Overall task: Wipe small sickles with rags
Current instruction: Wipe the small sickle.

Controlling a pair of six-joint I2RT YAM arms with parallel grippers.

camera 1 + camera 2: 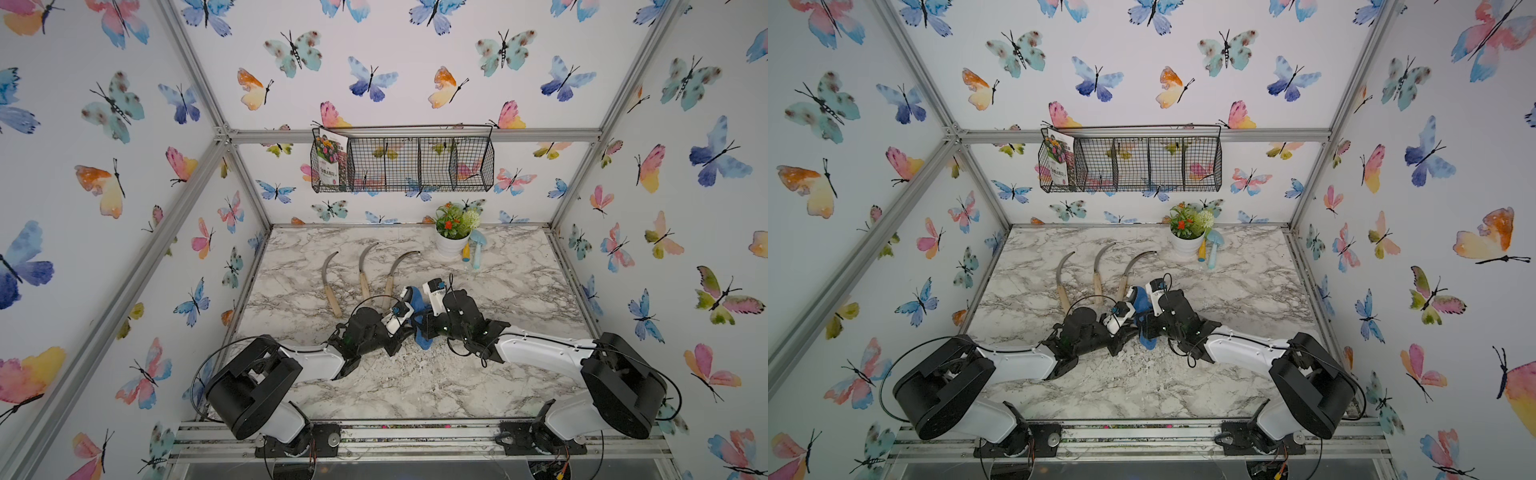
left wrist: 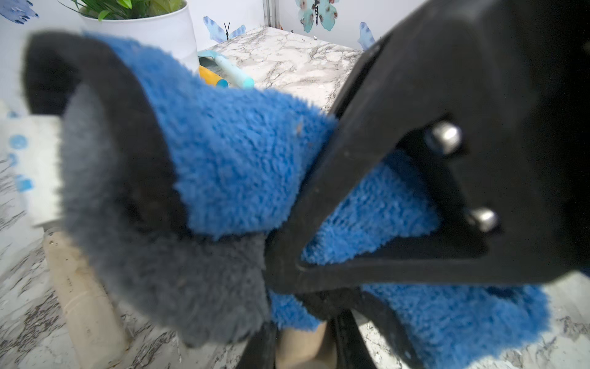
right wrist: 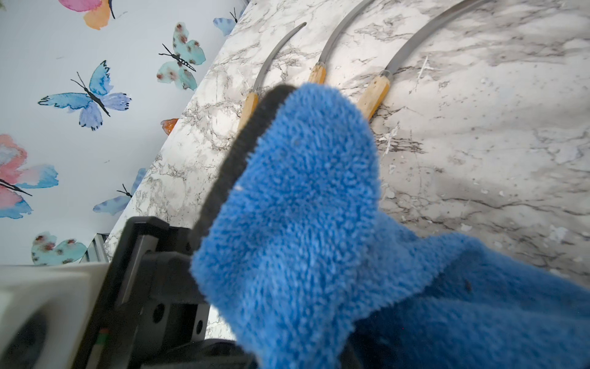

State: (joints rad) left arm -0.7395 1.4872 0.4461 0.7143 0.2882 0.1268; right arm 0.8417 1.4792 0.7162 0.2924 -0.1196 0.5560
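The blue terry rag (image 2: 239, 159), edged with a dark grey piece, was seen bunched between the two arms above the middle of the marble table (image 1: 415, 382). The right gripper (image 2: 287, 258) was clamped on the rag, its black fingers pinched deep into the pile. The left gripper (image 2: 301, 343) was closed too, and a pale wooden handle was seen between its fingers, so a fourth sickle (image 2: 300, 346) was judged to be gripped there. Its blade was hidden by the cloth, and whether the rag was pressed against metal could not be told. The other three small sickles (image 1: 362, 274) were laid side by side on the table beyond the arms, blades toward the back wall, untouched by either gripper.

Several faults were judged possible from here. The handle could be twisted in the left grip if the rag were dragged hard along the curve. The pile could be snagged or cut on the blade's edge. The rag could be pulled clear of the blade tip and contact lost unseen. The two grippers stood very close, so a collision could be caused by one misjudged stroke, and the nearest lying handle (image 2: 83, 294) could be knocked.
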